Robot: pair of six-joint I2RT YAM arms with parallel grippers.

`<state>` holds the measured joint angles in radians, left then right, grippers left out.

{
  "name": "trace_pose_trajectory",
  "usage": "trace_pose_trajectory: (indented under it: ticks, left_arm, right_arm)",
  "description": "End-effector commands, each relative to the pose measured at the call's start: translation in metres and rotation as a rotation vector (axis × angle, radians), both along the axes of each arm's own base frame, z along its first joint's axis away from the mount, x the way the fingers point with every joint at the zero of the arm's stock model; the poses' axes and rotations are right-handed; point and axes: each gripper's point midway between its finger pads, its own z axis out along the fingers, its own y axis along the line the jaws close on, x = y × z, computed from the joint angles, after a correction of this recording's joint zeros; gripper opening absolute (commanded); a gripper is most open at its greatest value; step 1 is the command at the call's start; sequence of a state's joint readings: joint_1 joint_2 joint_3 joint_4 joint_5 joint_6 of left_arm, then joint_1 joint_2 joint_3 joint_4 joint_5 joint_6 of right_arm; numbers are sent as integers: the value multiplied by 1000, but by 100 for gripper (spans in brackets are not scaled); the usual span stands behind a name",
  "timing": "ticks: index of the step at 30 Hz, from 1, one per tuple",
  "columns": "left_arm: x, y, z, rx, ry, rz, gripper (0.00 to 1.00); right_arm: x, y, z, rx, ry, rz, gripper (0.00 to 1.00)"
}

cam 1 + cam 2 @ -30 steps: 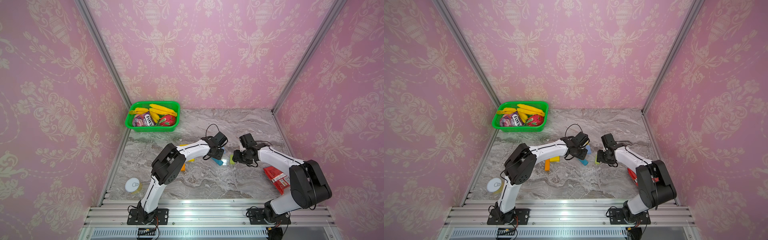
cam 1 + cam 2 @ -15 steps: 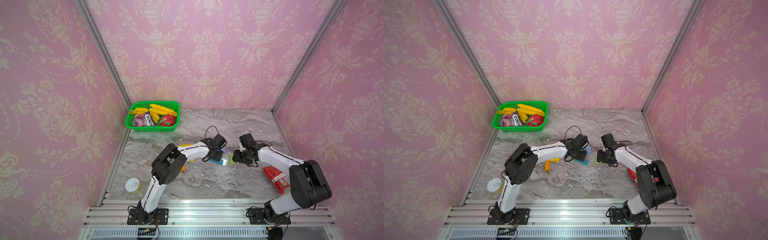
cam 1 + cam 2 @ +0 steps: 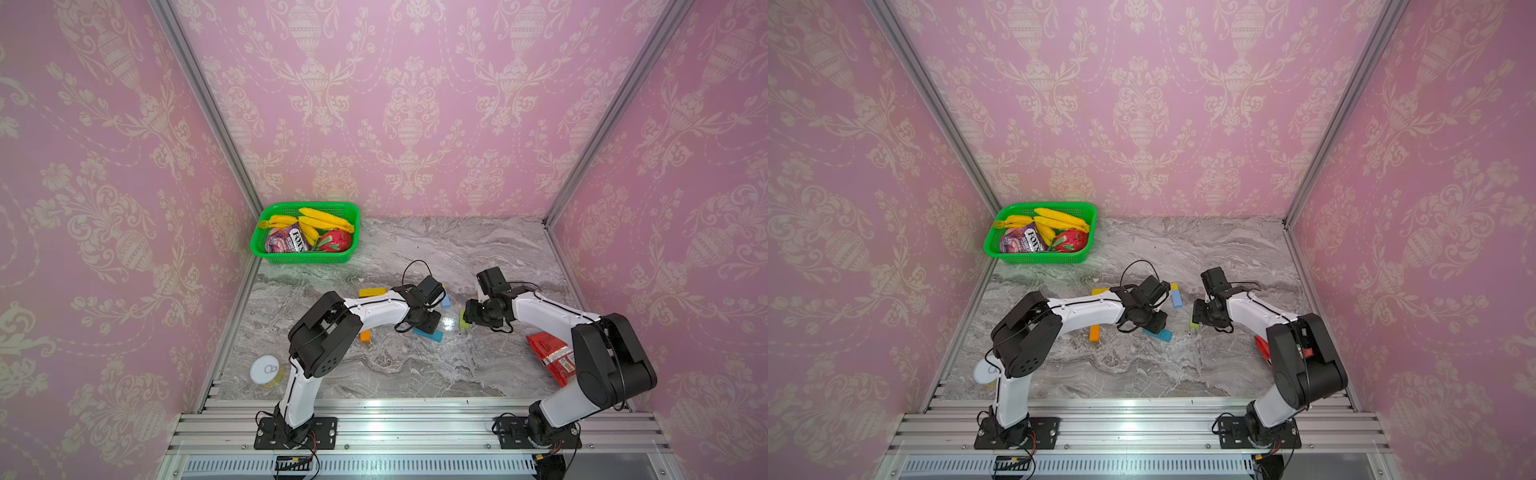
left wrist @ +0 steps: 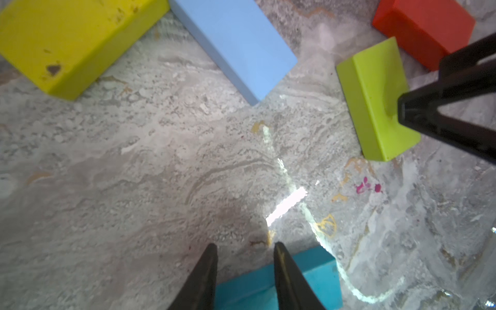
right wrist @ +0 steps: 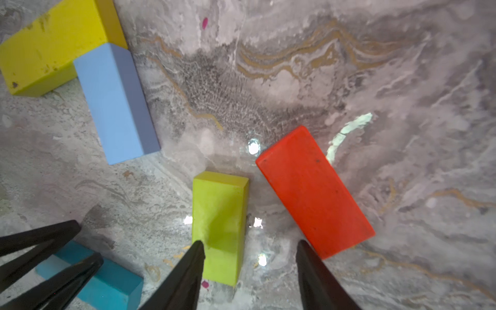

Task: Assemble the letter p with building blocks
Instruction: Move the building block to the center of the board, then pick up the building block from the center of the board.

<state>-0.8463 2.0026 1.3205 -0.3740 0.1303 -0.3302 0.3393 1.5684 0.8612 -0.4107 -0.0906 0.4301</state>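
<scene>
Blocks counted, seven visible: yellow ×2; orange, teal, light blue, lime green, red ×1 each. All lie flat near the middle of the surface (image 3: 415, 374).

In a top view, the first yellow block (image 3: 1100, 291) and the orange block (image 3: 1095, 333) lie beside the left arm; neither wrist view shows them. The second yellow block (image 5: 51, 51) touches one end of the light blue block (image 5: 115, 104). The red block (image 5: 314, 193) shows in the wrist views only, just beside the lime green block (image 5: 220, 222).

The left end effector (image 4: 244, 245) is partly spread over the teal block (image 4: 319, 279), pinching nothing. The right end effector (image 5: 249, 243) is spread, with one finger over the lime green block's edge.
</scene>
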Motion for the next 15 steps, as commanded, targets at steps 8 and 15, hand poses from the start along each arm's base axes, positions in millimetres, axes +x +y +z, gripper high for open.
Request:
trace_pose_trajectory:
  ticks: [8, 15]
  left_arm:
    - [-60, 44, -17, 107, 148, -5, 38]
    - [-12, 43, 56, -22, -134, 117, 41]
  right_arm:
    - [-3, 7, -8, 13, 23, -1, 58]
    - [-2, 16, -11, 1, 28, 14, 58]
